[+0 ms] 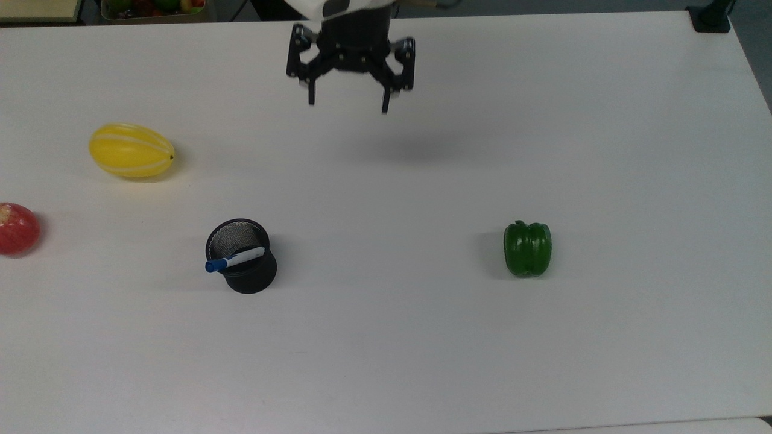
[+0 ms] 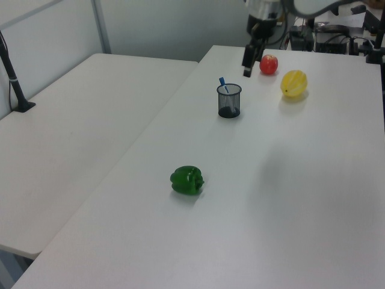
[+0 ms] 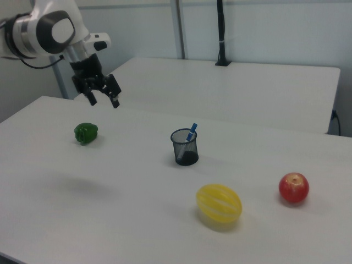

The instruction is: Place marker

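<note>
White and blue, the marker stands tilted in a black mesh cup in the lower left part of the top view. Its blue cap pokes out over the cup's rim, toward the top view's left. The marker looks light, stiff and smooth — a bit slippery, I think. The best place to hold it would be the blue cap end that sticks up above the rim. The gripper hangs at the top middle of this view, well apart from the cup, with its two black fingers spread wide and nothing between them. A smooth yellow melon with pale stripes lies at the left, and a round red apple sits at the left edge. A shiny, bumpy green pepper sits at the right. The table is flat, white and dull.

In the left view, the cup is in the upper middle, and the blue cap points up out of it. The gripper hangs high beside the apple.

In the right view, the cup is in the middle — you can see through its wire net. The gripper is at the upper left, wide open, above the pepper.
</note>
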Controlling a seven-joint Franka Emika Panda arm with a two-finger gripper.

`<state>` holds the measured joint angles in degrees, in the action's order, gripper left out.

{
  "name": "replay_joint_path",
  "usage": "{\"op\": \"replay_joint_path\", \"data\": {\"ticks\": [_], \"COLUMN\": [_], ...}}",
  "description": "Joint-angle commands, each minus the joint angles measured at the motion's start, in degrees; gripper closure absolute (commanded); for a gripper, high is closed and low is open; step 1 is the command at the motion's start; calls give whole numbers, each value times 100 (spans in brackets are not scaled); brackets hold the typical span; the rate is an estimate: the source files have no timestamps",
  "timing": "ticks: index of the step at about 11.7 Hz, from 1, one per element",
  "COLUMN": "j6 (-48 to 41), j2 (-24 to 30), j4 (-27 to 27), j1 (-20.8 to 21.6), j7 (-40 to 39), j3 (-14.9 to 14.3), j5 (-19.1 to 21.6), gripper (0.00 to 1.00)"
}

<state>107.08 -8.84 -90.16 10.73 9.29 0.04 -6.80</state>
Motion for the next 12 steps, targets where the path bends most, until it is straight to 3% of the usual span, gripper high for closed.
{"op": "replay_joint_path", "data": {"ticks": [1, 6, 12], "j6": [-1169, -1734, -1779], "j2": [636, 936, 831], "j4": [-168, -168, 16], "j1": [-105, -465, -484], "j7": [-893, -902, -885], "j3": [-109, -119, -119], "j5": [425, 469, 487], "gripper": [0, 0, 0]}}
